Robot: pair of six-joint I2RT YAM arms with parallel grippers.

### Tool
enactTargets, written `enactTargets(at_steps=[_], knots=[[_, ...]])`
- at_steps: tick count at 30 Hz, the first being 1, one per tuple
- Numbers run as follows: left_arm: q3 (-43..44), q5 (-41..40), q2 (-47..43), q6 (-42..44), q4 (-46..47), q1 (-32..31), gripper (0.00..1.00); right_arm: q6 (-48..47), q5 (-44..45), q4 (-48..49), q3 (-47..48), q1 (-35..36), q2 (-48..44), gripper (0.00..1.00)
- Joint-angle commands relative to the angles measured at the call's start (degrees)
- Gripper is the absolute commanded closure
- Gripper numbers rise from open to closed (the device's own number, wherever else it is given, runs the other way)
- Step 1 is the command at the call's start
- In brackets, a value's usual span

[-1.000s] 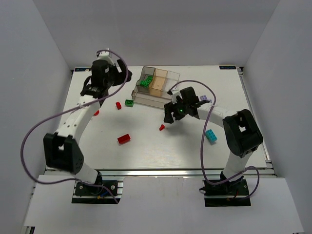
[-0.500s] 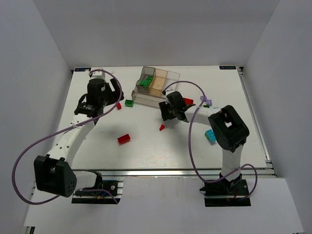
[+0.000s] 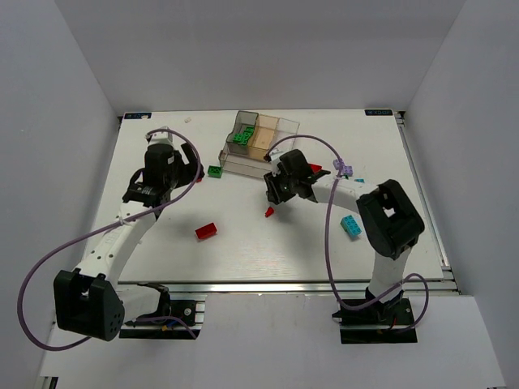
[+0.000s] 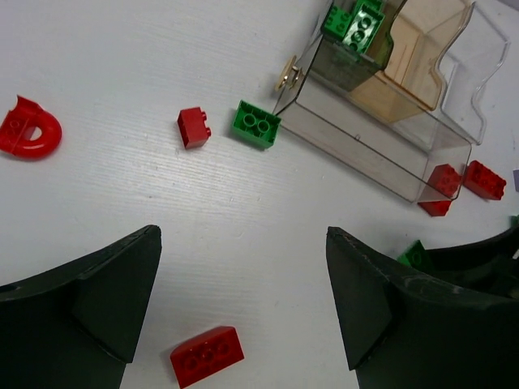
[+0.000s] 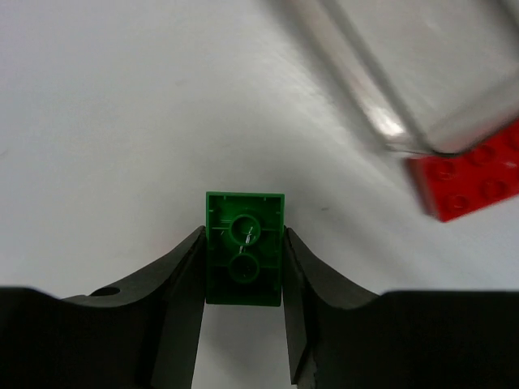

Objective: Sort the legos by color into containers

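Right gripper [image 5: 243,235]: clamped on the held green brick [image 5: 244,259], one finger against each long side. The brick's hollow underside faces the wrist camera.
Right gripper position: over the table [image 3: 243,251], just in front of the tray's near wall. Whether the brick touches the table cannot be told.
Left gripper [image 4: 242,235]: fingers spread wide with nothing between them, hanging above the table to the left of the tray.
Tray [image 4: 365,154]: clear plastic with a tan middle section, standing upright at the far middle of the table.
Tray contents: sorted green bricks [image 4: 354,22] lie in the left end compartment.
Loose green: one loose green brick [image 4: 257,124] lies on the table just beside the tray's near left corner.
Loose red: a small red brick [image 4: 193,127] lies just left of the loose green brick, and a red arch piece [image 4: 28,130] lies farther left. A long red brick [image 4: 207,355] lies well in front of them. A small red piece [image 3: 269,212] lies just in front of the right gripper. Two red bricks [image 4: 484,179] lie by the tray's near right corner.
Loose cyan: a cyan brick [image 3: 351,226] lies on the right side of the table, beside the right arm.
Loose purple: a pale purple brick [image 3: 343,170] lies to the right of the tray.
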Motion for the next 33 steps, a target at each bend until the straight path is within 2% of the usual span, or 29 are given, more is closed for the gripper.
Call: enactTargets(at_steps=[1,4,6,9,14,19,23,27,33], knots=[[-1.7,1.2,-1.8,-1.6,1.9,0.2,0.08,-10.8,-20.6,-6.3,1.9,0.1,-6.3,1.0],[-2.8,1.5,-1.7,-2.1,2.7,0.2,0.08,-13.8,-28.2,-3.6,2.8,0.1,-8.6,1.0],[-3.1,1.5,-1.7,-2.2,2.8,0.2,0.08,-12.5,-28.1,1.2,4.0,0.2,-8.5,1.0],[-3.9,1.6,-2.0,-2.6,3.1,0.2,0.08,-8.0,-21.9,6.9,11.0,0.2,-3.9,1.0],[-5.7,2.6,-2.9,-4.3,3.5,0.2,0.08,-0.7,-8.9,9.8,28.5,0.1,8.7,1.0],[-6.8,3.6,-3.5,-6.7,3.9,0.2,0.08,-0.1,-4.4,16.8,36.8,0.0,18.3,0.99],[-6.6,4.0,-2.9,-7.8,4.2,0.2,0.08,-0.2,-2.1,16.1,45.9,-0.2,24.4,0.94],[-5.9,4.3,-2.1,-9.0,4.2,0.2,0.08,-1.3,-0.4,20.1,46.9,-0.5,27.3,0.86],[-5.1,5.2,-0.6,-10.6,4.2,0.2,0.08,-2.7,1.1,22.7,51.0,-1.0,31.3,0.82]])
